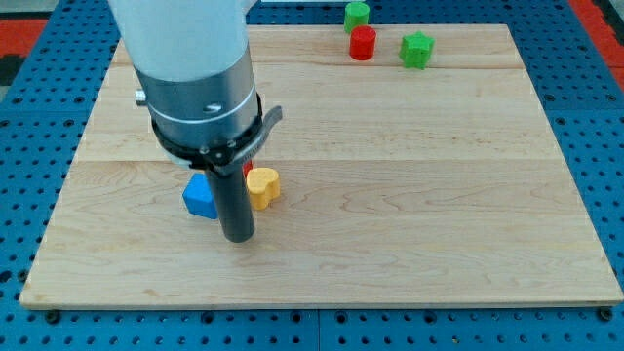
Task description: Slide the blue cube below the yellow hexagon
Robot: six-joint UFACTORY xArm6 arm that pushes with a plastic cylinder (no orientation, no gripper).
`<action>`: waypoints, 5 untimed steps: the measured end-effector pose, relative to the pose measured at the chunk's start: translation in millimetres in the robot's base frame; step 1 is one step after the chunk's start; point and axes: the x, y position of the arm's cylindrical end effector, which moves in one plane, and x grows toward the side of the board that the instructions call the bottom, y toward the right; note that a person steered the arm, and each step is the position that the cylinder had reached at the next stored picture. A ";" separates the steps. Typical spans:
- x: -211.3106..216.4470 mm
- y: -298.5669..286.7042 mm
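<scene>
A blue block [200, 196], partly hidden by the arm, sits at the left middle of the wooden board [409, 195]. A yellow block [263, 186], its shape partly hidden, sits just to the right of it. My rod comes down between the two, and my tip [238, 237] rests on the board just below and between them, close to the blue block's right lower side. A bit of red shows behind the rod above the yellow block.
A red cylinder [363, 43] and a green star-like block [416, 50] stand at the view's top right. Another green block [357, 14] sits above them at the board's top edge. The arm's grey body [200, 88] hides the upper left.
</scene>
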 end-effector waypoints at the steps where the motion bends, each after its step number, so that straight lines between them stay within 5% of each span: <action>1: -9.0 43.9; 2: -107.3 103.0; 4: -256.7 338.3; 5: -300.0 305.6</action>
